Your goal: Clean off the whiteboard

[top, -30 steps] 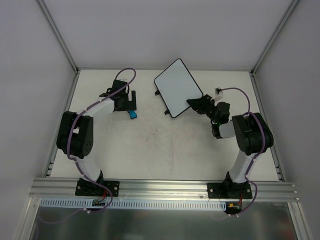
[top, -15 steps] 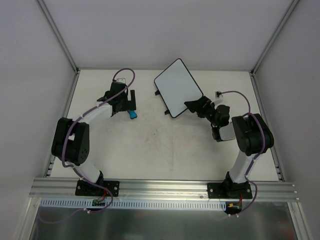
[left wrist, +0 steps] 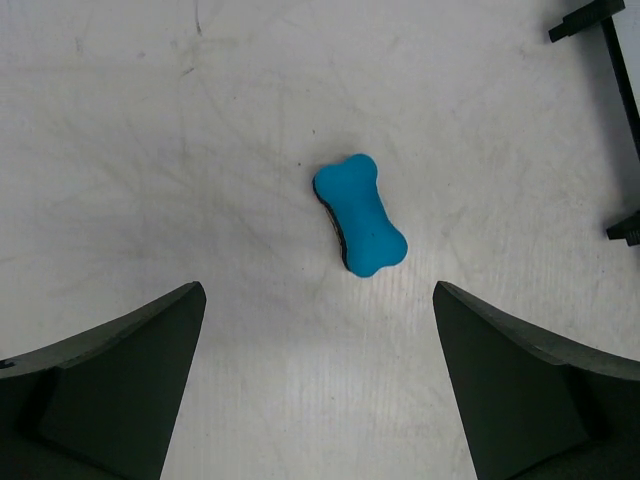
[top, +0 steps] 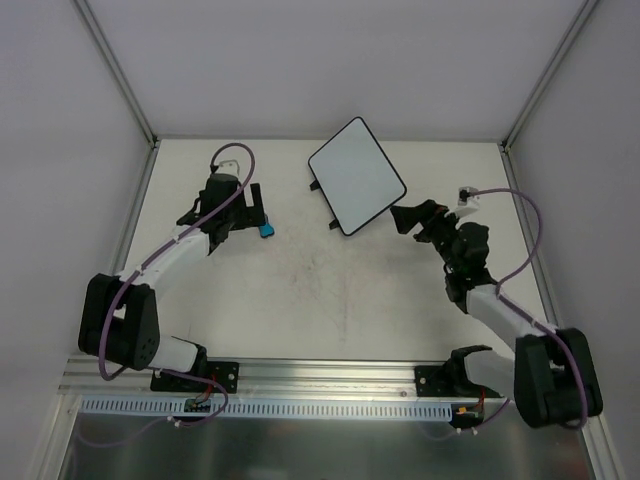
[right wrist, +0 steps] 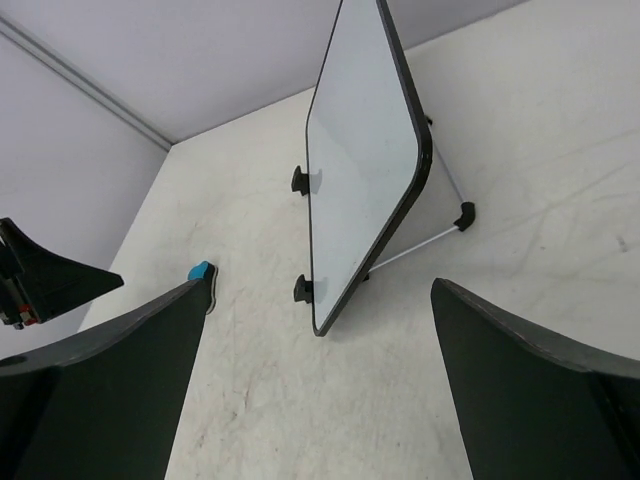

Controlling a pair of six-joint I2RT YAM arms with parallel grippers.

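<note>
The whiteboard (top: 357, 175) stands tilted on its wire stand at the back middle of the table, and its white face (right wrist: 360, 170) shows no marks. A small blue bone-shaped eraser (top: 266, 229) lies flat on the table left of the board. My left gripper (top: 252, 208) hangs open just left of the eraser (left wrist: 360, 213), which lies ahead of the jaws (left wrist: 318, 292) and apart from both. My right gripper (top: 409, 220) is open a short way off the board's near right corner, with only table between its fingers (right wrist: 320, 290).
White walls close in the table on the left, back and right. An aluminium rail (top: 330, 375) runs along the near edge, where the arm bases are bolted. The board's black clips (right wrist: 300, 180) and stand foot (right wrist: 465, 214) stick out at table level.
My right gripper has opened and pulled back to the right, away from the board's near corner. My left arm has lifted and drawn back a little; its gripper stays open beside the eraser.
</note>
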